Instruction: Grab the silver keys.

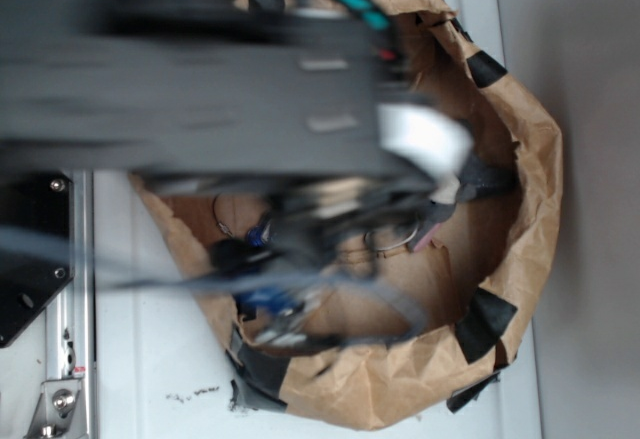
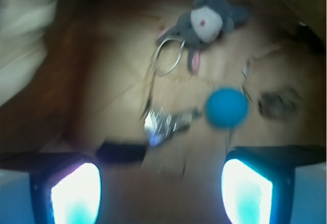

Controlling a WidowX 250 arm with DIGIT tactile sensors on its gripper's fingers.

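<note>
End effector (image 2: 161,196) fingers wide apart, holding nothing, hovering inside the paper bag (image 1: 520,139). Silver keys (image 2: 166,122) lie just ahead on the bag floor, left of the blue ball (image 2: 227,107). Approach step: you'd descend, then close.

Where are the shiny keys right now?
In the wrist view, the silver keys lie on the brown paper, just left of the blue ball, below the grey plush toy.

No text, label, brand, number or sign is showing legibly in either view. Both views are blurring too much for reading any lettering.
</note>
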